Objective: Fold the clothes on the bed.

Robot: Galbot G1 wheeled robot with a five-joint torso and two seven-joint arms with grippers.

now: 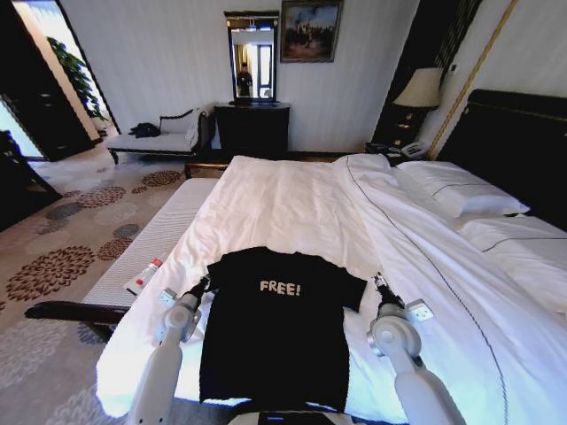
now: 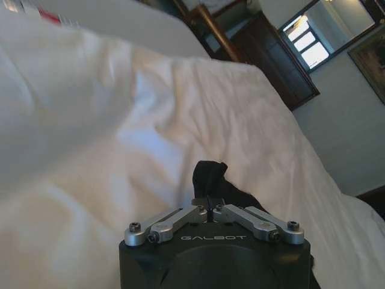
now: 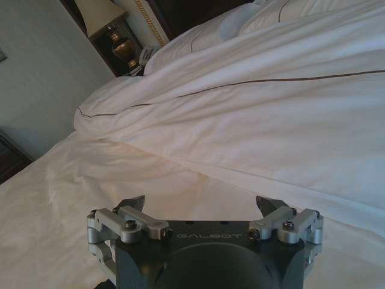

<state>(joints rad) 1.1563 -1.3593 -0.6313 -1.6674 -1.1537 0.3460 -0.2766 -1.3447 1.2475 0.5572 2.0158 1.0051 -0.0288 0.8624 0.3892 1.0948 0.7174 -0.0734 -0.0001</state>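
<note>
Fingers: left gripper (image 2: 209, 211) pinched shut on T-shirt (image 1: 275, 328) sleeve; right gripper (image 3: 201, 208) spread wide, nothing held.

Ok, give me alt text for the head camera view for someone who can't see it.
A black short-sleeved T-shirt with white "FREE!" lettering lies flat on the near end of a large white-sheeted bed. The left gripper is at one sleeve, the right gripper beside the other. Behind are white pillows, a dark headboard and a patterned carpet.

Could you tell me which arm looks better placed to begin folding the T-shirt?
Probably the left: the left gripper is shut on the T-shirt sleeve, while the right gripper hangs open above the white duvet.
</note>
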